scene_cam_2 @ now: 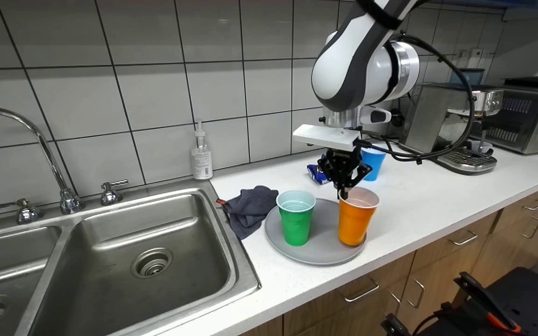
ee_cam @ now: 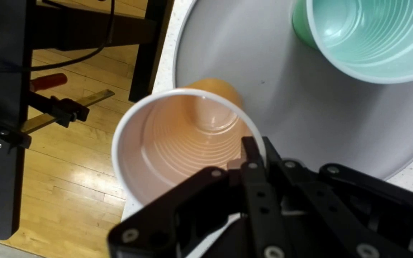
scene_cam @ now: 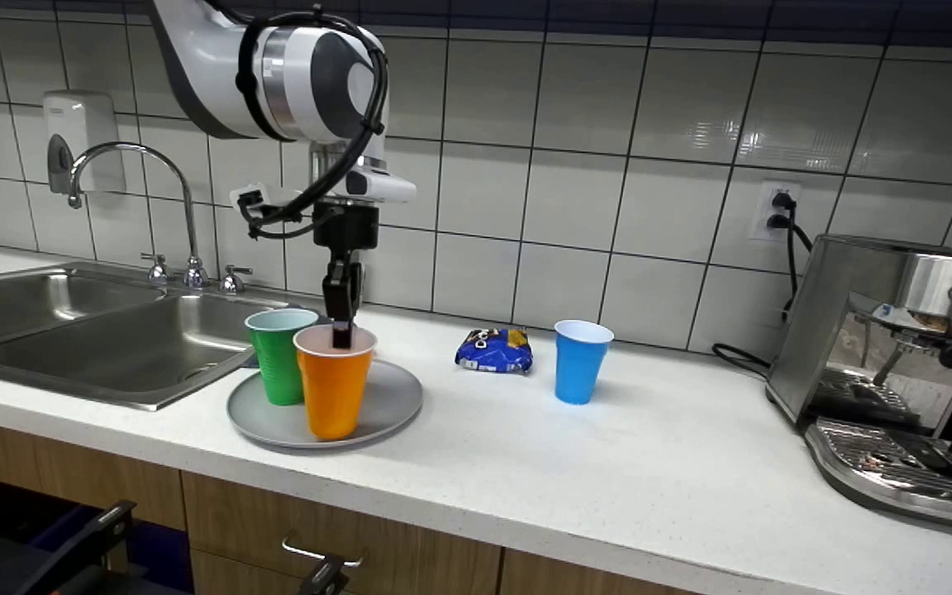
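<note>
And here's the black gripper (ee_cam: 260, 146), pinched firmly on the rim of the orange cup (scene_cam: 335, 397), one finger inside the wall, one out! The cup is mouth up at the front part of the gray plate (scene_cam: 393, 397); whether its base bears on the plate, I can't call. A little apart, on the side nearer the sink, the green cup (scene_cam: 273, 368) stands upright on that same plate. Look at the stage: a white speckled counter (scene_cam: 649, 479), running along a wall of pale tiles (scene_cam: 575, 198) with dark joints. Back by the tiles lies a blue packet (scene_cam: 495, 354), with a blue cup (scene_cam: 582, 364) upright near it. Over to the steel double sink (scene_cam_2: 243, 266): chrome faucet (scene_cam: 194, 274) behind, pump bottle (scene_cam_2: 201, 161) by its back corner, crumpled dark cloth (scene_cam_2: 252, 207) between sink and plate, white dispenser (scene_cam: 89, 136) up on the wall. Far end, there's the espresso machine (scene_cam: 831, 281), a boxy oven (scene_cam_2: 526, 112) beyond. Below, wooden drawers (scene_cam: 344, 525) with metal pulls, and, in the wrist view, a pale plank floor (ee_cam: 77, 200)!
</note>
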### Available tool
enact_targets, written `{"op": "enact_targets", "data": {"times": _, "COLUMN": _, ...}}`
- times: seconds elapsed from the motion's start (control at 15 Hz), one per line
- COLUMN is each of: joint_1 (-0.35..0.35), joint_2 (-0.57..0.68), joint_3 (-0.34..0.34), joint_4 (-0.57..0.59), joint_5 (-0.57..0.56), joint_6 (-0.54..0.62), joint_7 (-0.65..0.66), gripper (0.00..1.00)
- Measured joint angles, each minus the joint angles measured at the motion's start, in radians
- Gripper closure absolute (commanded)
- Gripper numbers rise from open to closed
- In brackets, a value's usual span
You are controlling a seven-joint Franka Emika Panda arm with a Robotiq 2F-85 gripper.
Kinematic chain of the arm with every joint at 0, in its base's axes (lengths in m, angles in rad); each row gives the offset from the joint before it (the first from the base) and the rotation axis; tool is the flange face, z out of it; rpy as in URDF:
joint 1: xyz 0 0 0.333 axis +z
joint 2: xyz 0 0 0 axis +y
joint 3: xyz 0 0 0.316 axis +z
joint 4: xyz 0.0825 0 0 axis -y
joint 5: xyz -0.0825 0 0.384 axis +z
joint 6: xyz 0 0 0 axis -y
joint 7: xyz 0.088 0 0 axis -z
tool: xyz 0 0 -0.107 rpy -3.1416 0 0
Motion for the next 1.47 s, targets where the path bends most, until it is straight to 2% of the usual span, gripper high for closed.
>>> {"op": "enact_targets", "data": {"times": 0.6, "joint_1": 0.002, "joint_2": 0.046, "joint_3": 0.000, "joint_4": 0.036, "joint_5": -0.002, "joint_6": 0.003, "joint_7": 0.049, "gripper": 0.99}}
{"op": "enact_targets", "data": {"times": 0.67, "joint_1": 0.002, "joint_2": 0.047, "joint_3": 0.000, "joint_4": 0.037, "joint_5": -0.003, "joint_6": 0.003, "joint_7": 0.050, "gripper": 0.70}}
{"op": "enact_targets", "data": {"times": 0.8, "joint_1": 0.002, "joint_2": 0.050, "joint_3": 0.000, "joint_4": 0.038, "joint_5": -0.008, "joint_6": 0.003, "joint_7": 0.051, "gripper": 0.62}}
{"op": "enact_targets", "data": {"times": 1.33, "joint_1": 0.002, "joint_2": 0.056, "joint_3": -0.002, "joint_4": 0.038, "joint_5": -0.029, "joint_6": 0.003, "joint_7": 0.057, "gripper": 0.03}}
{"op": "enact_targets", "data": {"times": 1.47, "joint_1": 0.002, "joint_2": 0.056, "joint_3": -0.002, "joint_4": 0.039, "joint_5": -0.029, "joint_6": 0.003, "joint_7": 0.057, "gripper": 0.00}}
